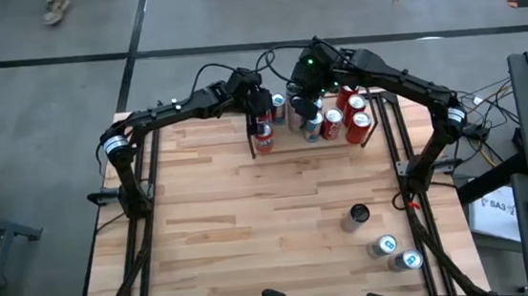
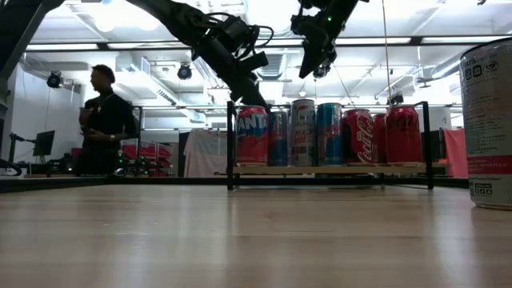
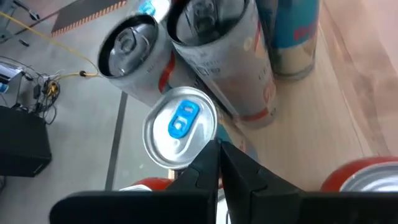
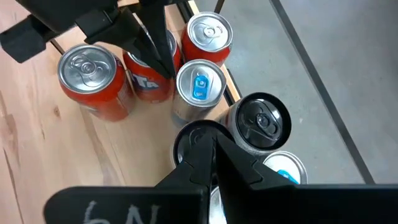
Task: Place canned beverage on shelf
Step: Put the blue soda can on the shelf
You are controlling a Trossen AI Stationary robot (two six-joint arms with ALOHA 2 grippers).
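The shelf [image 2: 328,170], a small light-wood board with black rails, stands at the table's far edge. It carries a row of upright cans: a red Fanta can [image 2: 252,136] at its left end, then silver, blue and red ones. My left gripper [image 3: 217,149] is shut. It slants down over the shelf's left end, its tips between the Fanta can [image 4: 146,84] and a silver blue-tab can [image 3: 180,127]. My right gripper [image 4: 214,140] is shut on nothing and hangs well above the middle cans [image 2: 310,70]. My left gripper's shut fingertips [image 3: 214,155] stand at the rim [image 3: 208,140] of the silver blue-tab can, slanting down from the table's left. I cannot tell whether they touch it. The can stands upright on the shelf.
Three loose cans stand near the table's right front: a dark one [image 1: 358,215] and two silver blue-tab ones [image 1: 385,246] [image 1: 410,260]. One shows large at the low view's right edge [image 2: 488,120]. A person [image 2: 102,120] stands beyond the table's far left.
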